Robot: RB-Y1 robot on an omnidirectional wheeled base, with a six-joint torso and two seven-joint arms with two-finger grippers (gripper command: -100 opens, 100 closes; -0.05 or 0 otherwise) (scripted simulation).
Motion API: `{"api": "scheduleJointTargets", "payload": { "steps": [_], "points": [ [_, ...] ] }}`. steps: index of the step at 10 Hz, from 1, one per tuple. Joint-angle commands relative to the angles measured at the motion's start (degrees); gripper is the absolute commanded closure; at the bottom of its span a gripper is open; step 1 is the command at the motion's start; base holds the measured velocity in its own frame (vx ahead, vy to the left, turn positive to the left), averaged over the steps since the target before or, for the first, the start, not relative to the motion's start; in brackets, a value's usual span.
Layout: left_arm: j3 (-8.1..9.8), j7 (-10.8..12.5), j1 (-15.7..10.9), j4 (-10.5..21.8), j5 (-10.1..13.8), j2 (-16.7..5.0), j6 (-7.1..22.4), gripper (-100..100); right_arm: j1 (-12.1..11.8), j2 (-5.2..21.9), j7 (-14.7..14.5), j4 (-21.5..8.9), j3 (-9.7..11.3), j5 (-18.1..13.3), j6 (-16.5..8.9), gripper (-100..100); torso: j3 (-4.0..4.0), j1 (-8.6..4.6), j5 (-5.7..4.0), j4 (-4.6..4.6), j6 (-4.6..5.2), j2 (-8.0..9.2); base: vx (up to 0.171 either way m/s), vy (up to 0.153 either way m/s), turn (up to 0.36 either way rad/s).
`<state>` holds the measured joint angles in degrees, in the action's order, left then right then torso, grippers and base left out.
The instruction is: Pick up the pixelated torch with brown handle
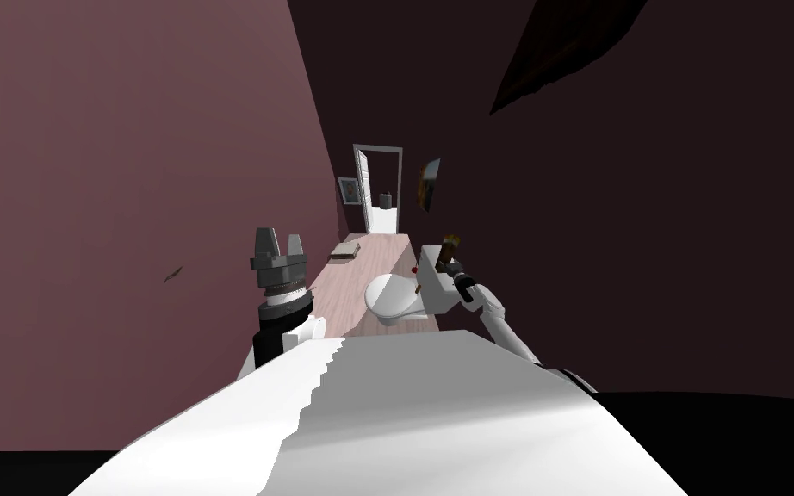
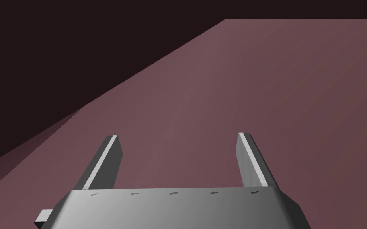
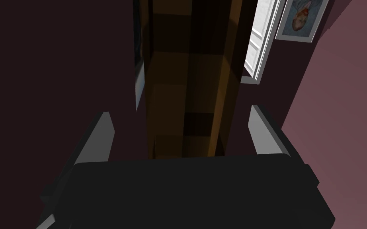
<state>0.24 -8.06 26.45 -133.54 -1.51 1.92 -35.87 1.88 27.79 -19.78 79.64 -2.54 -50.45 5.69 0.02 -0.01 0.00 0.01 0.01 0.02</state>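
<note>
Torch point(image 1: 449, 249) in the head view: a small brown stick poking up just beyond the right gripper point(image 1: 454, 270), above the white toilet tank point(image 1: 435, 288). Arm stretched that far probably because the tank top is where the torch stands. Too small here to tell whether it rests on the tank or hangs clear of it. Well apart from the torch, left gripper point(image 1: 279, 237) pointing upward, likely just out of the way. Farther off than both, a flat thing point(image 1: 344, 251) lying on the floor point(image 1: 378, 255), too small to name.

From the left wrist: fingers point(image 2: 106, 159) spread wide, nothing between them.

From the right wrist: blocky brown handle point(image 3: 186, 99) rising straight out from the gripper's dark body, midway between its two fingers. Spread wide, with a dark gap on either side of the handle, so not yet pinching it. Centred like this, seemingly, for a square squeeze from both sides. Near end of the handle hidden behind the gripper's body. Far end, with any flame part, cut off and lost in shadow, so no telling how much length lies past the fingers.
</note>
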Motion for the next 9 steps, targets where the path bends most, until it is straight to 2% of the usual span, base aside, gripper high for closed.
{"api": "scheduleJointTargets", "payload": {
  "steps": [1,3,4,6,7,8,9],
  "points": [
    [0.00,0.0,0.0,0.0,0.0,0.0,0.0,0,2.9,-1.5,2.9,-1.4,2.9,-2.9,-2.8,-100,0.00,0.00,0.00,0.00,0.00,0.00,0.009,-0.047,-0.130],
    [0.00,0.0,0.0,0.0,0.0,0.0,0.0,0,3.4,-1.5,5.6,-1.4,2.9,-6.5,-2.8,-100,-0.04,-0.06,-0.02,-0.01,0.00,-0.06,0.003,-0.023,-0.044],
    [0.00,0.0,0.0,0.0,0.0,0.0,0.0,0,6.4,-3.0,7.2,-3.1,5.4,-8.2,-5.2,-100,-0.02,-0.02,0.00,-0.01,0.00,-0.03,0.004,-0.045,-0.117],
    [0.00,0.0,0.0,0.0,0.0,0.0,0.0,0,7.0,-3.0,10.5,-3.1,5.7,-11.7,-5.3,-100,-0.03,-0.12,-0.02,-0.01,0.00,-0.04,-0.010,-0.052,-0.033],
    [0.00,0.0,0.0,0.0,0.0,0.0,0.0,0,7.0,-3.0,10.7,-3.1,5.7,-13.0,-5.3,-100,0.02,-0.16,-0.03,0.00,0.01,0.03,-0.014,-0.027,0.013],
    [0.00,0.0,0.0,0.0,0.0,0.0,0.0,0,9.8,-4.6,13.1,-4.8,8.4,-15.0,-7.9,-100,0.02,-0.07,-0.02,0.01,0.01,0.04,0.004,-0.048,-0.128],
    [0.01,0.0,0.0,0.0,0.0,0.0,0.0,0,10.5,-4.6,13.9,-4.8,8.4,-17.4,-7.9,-100,-0.02,-0.09,-0.02,-0.01,0.00,-0.03,-0.007,-0.046,-0.077]
  ]
}}
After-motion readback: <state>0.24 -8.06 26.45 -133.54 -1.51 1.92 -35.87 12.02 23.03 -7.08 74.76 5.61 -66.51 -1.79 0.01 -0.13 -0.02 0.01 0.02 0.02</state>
